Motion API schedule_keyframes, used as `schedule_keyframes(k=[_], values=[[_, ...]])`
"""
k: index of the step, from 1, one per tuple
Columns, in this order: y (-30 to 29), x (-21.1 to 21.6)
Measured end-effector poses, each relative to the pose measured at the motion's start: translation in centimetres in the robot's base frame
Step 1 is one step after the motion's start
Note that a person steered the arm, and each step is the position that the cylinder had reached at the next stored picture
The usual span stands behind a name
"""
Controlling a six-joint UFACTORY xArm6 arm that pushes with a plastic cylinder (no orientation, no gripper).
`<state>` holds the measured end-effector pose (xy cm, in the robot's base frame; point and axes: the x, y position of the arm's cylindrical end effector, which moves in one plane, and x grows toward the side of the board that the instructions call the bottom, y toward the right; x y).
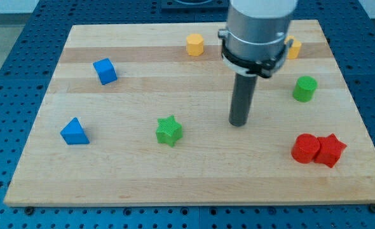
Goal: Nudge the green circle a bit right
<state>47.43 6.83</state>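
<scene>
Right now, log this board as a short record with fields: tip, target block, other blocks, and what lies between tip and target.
tip: my tip rests on the wooden board, right of centre
target: green circle block, to the tip's right and a little toward the view's top, not touched
between: bare board
greens: green star block left of the tip
reds: red circle block touching red star block, bottom right
blues: blue cube, blue triangle block, left side
yellows: yellow hexagon block; second yellow block partly hidden by the arm

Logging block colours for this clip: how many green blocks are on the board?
2. A green star left of my tip, and a green cylinder toward the view's right. The arm could hide another behind it.
</scene>
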Motion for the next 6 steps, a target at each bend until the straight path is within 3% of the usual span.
schedule_keyframes(k=[1,2,4,6], values=[[1.0,-4.0],[6.2,-7.3],[10.0,-7.7],[15.5,-11.5]])
